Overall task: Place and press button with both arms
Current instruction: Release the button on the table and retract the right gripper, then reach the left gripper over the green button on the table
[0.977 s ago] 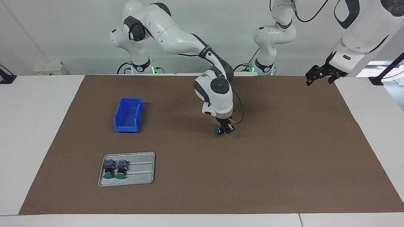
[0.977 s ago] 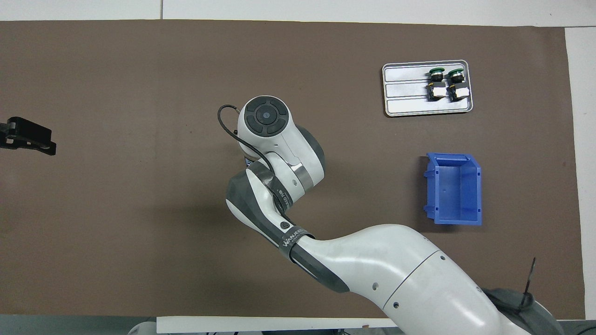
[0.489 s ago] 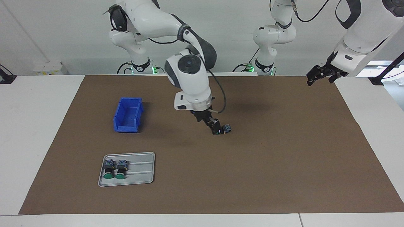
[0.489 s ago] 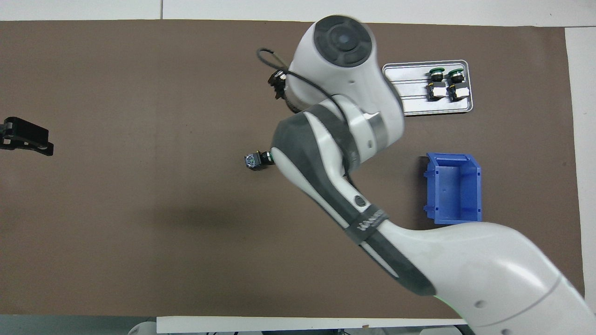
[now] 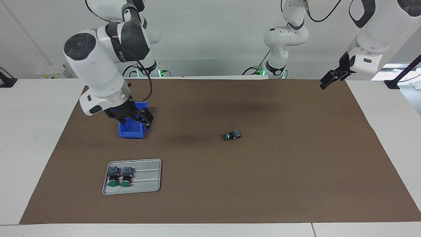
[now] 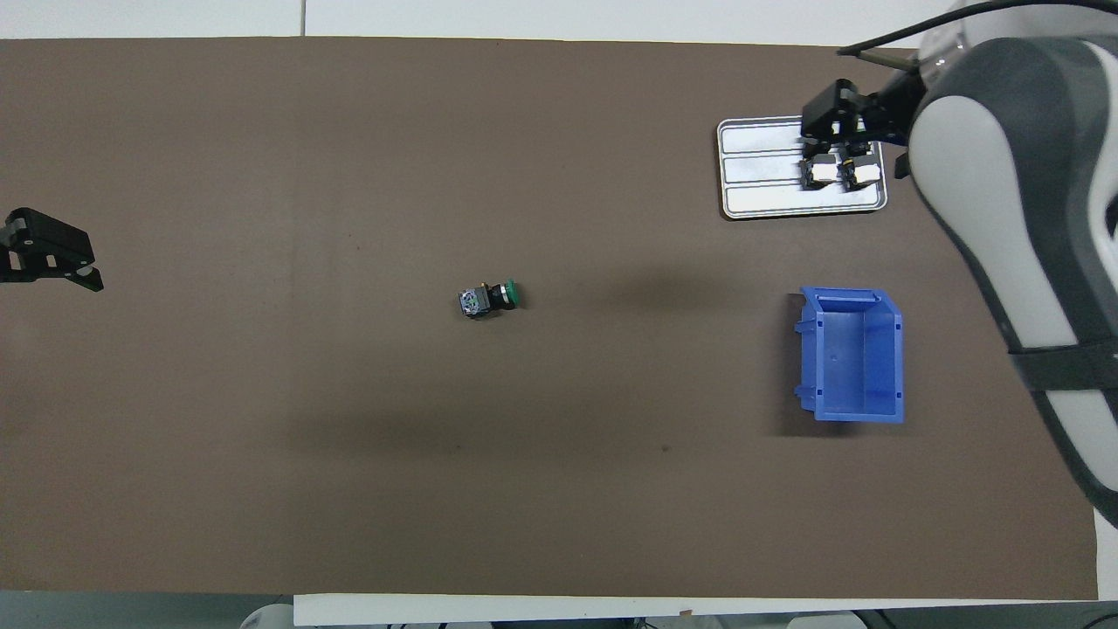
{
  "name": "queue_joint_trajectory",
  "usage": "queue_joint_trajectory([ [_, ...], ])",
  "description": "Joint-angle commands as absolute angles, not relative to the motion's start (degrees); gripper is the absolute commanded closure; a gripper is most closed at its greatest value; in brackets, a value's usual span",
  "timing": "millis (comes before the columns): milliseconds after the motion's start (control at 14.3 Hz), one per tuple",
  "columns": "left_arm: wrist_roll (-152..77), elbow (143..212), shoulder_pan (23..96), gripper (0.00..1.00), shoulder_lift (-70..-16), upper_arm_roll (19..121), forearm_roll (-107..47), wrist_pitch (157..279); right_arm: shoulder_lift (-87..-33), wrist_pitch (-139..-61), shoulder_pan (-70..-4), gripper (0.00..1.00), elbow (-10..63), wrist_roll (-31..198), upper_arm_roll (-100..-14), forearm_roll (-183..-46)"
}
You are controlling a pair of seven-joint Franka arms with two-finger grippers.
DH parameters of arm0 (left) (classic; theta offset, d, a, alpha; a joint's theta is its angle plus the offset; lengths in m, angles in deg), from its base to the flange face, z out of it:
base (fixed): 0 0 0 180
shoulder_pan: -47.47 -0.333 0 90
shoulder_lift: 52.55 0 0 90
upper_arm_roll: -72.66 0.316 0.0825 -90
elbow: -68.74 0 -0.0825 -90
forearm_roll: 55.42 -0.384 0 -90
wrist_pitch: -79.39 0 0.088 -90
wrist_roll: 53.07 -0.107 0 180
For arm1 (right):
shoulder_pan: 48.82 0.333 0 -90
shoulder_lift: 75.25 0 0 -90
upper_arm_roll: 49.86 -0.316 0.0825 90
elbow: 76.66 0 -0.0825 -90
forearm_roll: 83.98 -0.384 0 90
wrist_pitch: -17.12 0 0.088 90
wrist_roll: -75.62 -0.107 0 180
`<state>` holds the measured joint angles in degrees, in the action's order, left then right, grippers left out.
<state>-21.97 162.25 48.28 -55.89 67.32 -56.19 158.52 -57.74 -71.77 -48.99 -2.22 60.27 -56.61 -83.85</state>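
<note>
One button lies on its side mid-mat, touched by neither gripper.
Two matching switches sit on one ribbed metal tray, at its 9 o'clock end; one blue plastic bin. Right gripper over tray, fingers spread; left gripper waits, fingers unclear.

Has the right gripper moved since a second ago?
Yes. The right gripper left the button mid-mat and swung up over the metal tray.
</note>
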Motion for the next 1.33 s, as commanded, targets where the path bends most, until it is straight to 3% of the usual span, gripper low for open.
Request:
queue_joint_trajectory([
  [0,-6.6,166.2,50.8,0.0,-58.8,67.3,-57.1,158.0,-62.0,-68.1,-52.2,0.0,-0.4,67.9,-57.4,-82.3],
  [349,29.2,175.7,56.0,0.0,-63.1,66.9,-51.6,169.5,-65.5,-60.8,-56.9,0.0,1.5,74.7,-57.3,-82.1],
  [559,38.7,178.2,60.9,0.0,-62.2,66.9,-50.6,175.2,-72.8,-65.2,-56.6,0.0,13.5,74.7,-57.4,-82.5],
  [908,56.0,177.9,68.2,0.0,-54.9,66.9,-48.9,184.0,-74.4,-65.6,-56.3,0.0,15.9,78.4,-57.6,-83.2],
  [1257,63.5,172.4,74.9,0.0,-43.3,67.0,-49.5,186.5,-74.4,-65.4,-56.5,0.0,16.0,78.7,-57.5,-83.3],
])
